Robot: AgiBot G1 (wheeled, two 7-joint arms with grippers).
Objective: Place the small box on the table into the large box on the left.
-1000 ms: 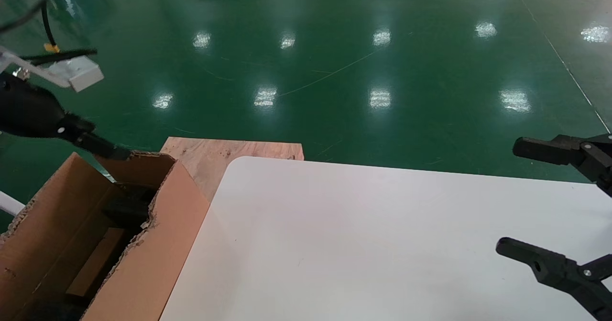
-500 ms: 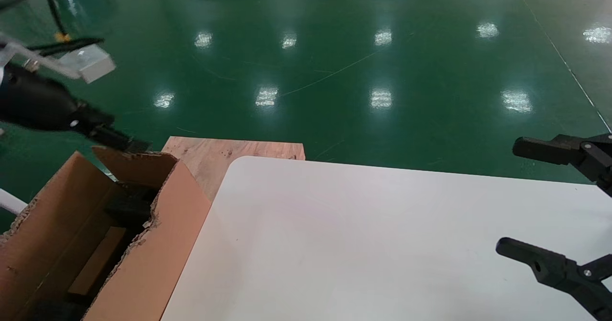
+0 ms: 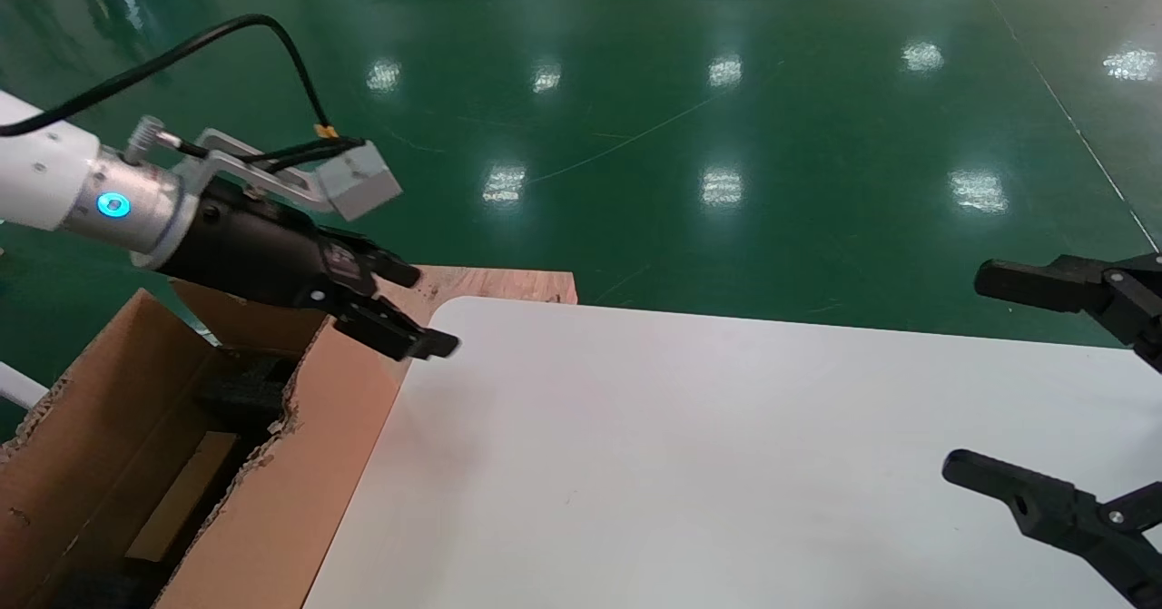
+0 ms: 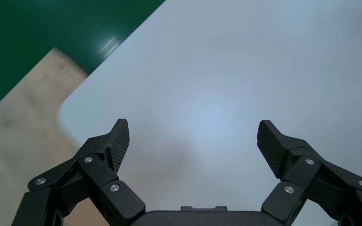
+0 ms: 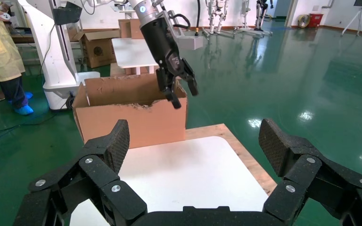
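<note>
The large box (image 3: 290,473) stands open at the left, beside the white table (image 3: 708,464). A small brown carton (image 3: 182,498) lies deep in its dark interior, and I take it for the small box. My left gripper (image 3: 427,311) is open and empty, above the box's table-side flap and the table's rounded far corner. In the left wrist view it (image 4: 193,129) hovers over bare table (image 4: 226,70). My right gripper (image 3: 976,373) is open and empty at the table's right edge. The right wrist view shows it (image 5: 193,129), the large box (image 5: 127,113) and the left gripper (image 5: 179,92).
A pale wooden board (image 3: 408,296) lies under the table's far left corner and also shows in the wrist views (image 4: 23,122) (image 5: 245,155). Green floor surrounds the table. A person in yellow (image 5: 0,47) and a white robot base (image 5: 61,61) stand beyond the large box.
My left gripper has swung right, from above the large box's far flap to over the table's far left corner. It stays open and empty. The right arm has not moved.
</note>
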